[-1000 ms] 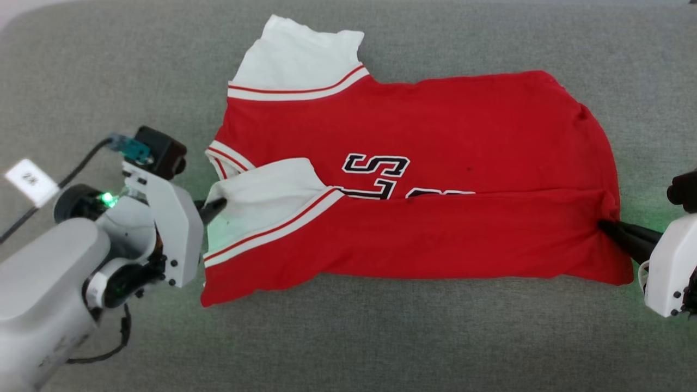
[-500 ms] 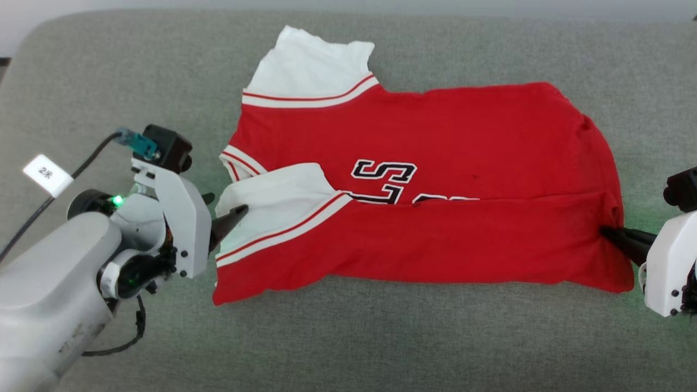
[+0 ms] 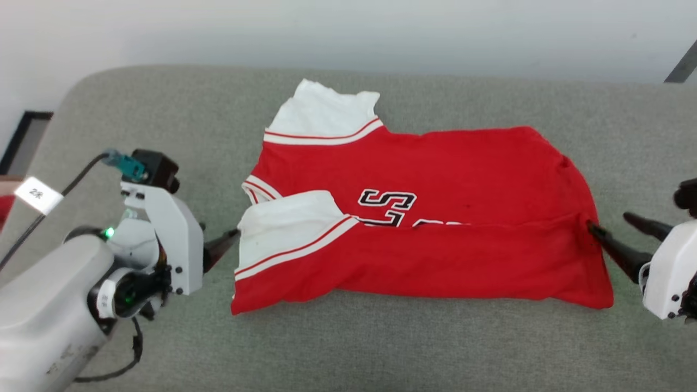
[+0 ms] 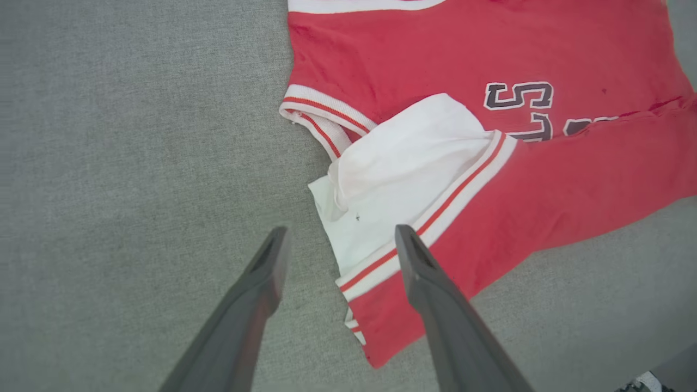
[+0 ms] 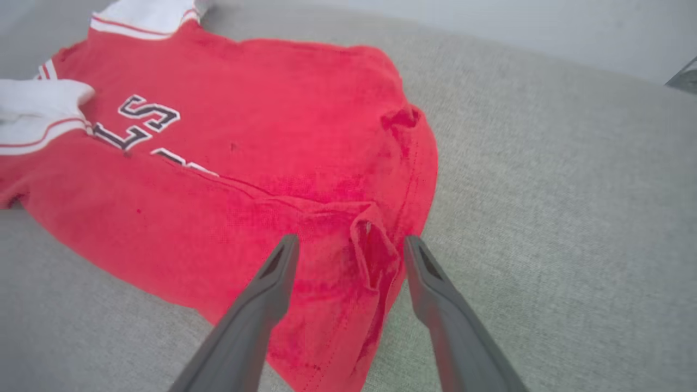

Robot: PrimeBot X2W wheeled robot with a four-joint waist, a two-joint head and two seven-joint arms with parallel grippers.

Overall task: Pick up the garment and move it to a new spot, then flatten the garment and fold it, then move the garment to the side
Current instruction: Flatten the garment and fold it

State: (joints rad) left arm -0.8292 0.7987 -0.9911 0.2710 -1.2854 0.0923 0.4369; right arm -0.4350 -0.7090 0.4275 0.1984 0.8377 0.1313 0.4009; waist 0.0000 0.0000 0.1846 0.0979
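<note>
In the middle of the grey cushion (image 3: 381, 348), nearer its back edge than its front, the garment (image 3: 435, 218) lies lengthwise. Its front-facing long side is turned up over the chest and covers the lower half of the lettering (image 3: 389, 204).

My left gripper (image 3: 218, 242) stands wide by the collar end and my right gripper (image 3: 609, 222) wide by the hem end, both holding nothing. I judge the first lengthwise fold is laid. The next move takes my left gripper to the near corner at the collar end, to adjust the near side.

The left wrist view shows the near sleeve (image 4: 397, 179) bunched and creased, which the head view flattens out. The right wrist view shows a small raised pucker (image 5: 375, 250) at the hem, between my fingers. Whether a fingertip touches it, I can't quite tell.
</note>
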